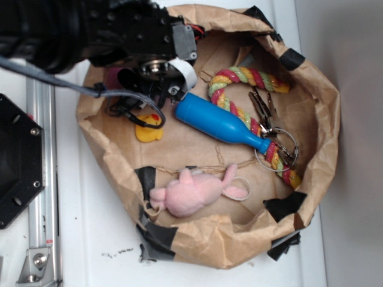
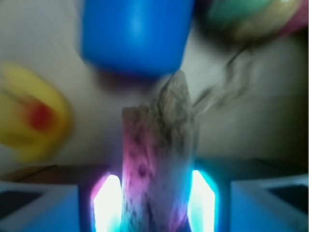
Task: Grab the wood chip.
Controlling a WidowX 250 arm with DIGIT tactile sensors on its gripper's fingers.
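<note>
From the wrist view, going left to right, we see the yellow duck [image 2: 29, 118] at nine o'clock, then the wood chip [image 2: 161, 159] between our pincer [image 2: 154, 203] pads, long axis toward twelve, its tip near the blue bottle [image 2: 133, 34]. We judge the pincer clenched on it.

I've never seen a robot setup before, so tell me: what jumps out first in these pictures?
The bright blue bottle lies slantwise in the middle of a crumpled brown paper nest, with a pink plush toy in front of it. In the wrist view, the wood chip stands between the glowing jaws of the gripper, a yellow rubber duck to its left.
</note>
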